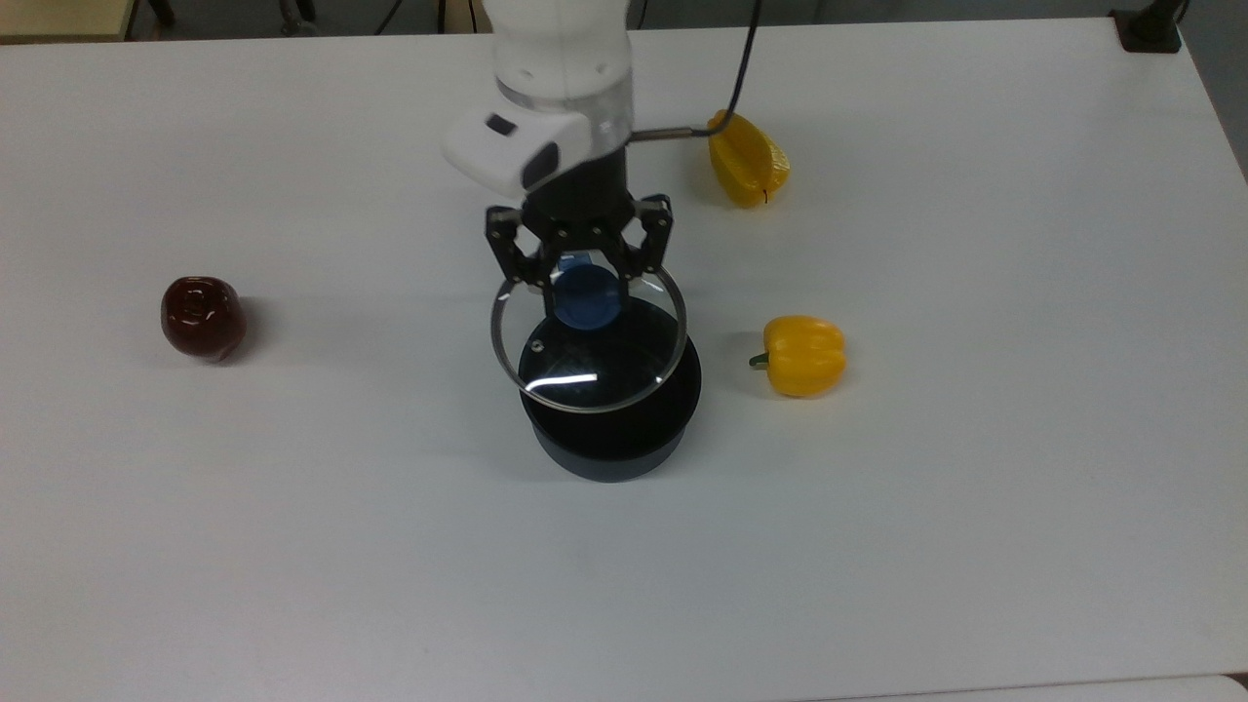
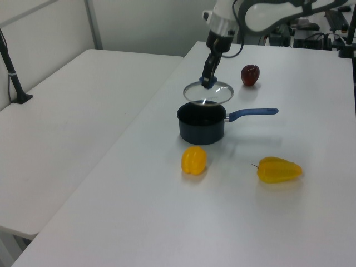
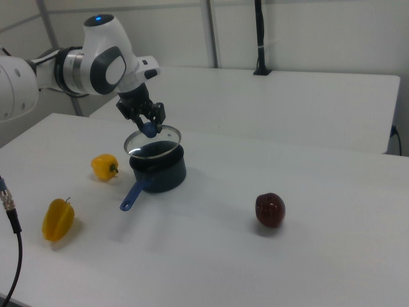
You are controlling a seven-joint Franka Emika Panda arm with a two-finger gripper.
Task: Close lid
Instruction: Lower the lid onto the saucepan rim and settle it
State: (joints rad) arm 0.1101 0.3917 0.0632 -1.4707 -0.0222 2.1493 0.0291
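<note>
My gripper point(image 1: 587, 285) is shut on the blue knob point(image 1: 588, 300) of the round glass lid point(image 1: 585, 375). The lid hangs level in the air above the dark saucepan point(image 1: 609, 447), apart from its rim. In the left view the lid point(image 2: 216, 94) floats just over the saucepan point(image 2: 201, 127), whose blue handle point(image 2: 253, 113) points to the left view's right. The right view shows the gripper point(image 3: 150, 128) holding the lid point(image 3: 161, 137) above the saucepan point(image 3: 160, 174). In the top view the arm hides the handle.
A dark red fruit point(image 1: 202, 317) lies at the top view's left. One yellow pepper point(image 1: 802, 355) sits just right of the saucepan in the top view, another yellow pepper point(image 1: 746, 159) further back beside the arm's cable. The white table point(image 1: 292, 546) surrounds them.
</note>
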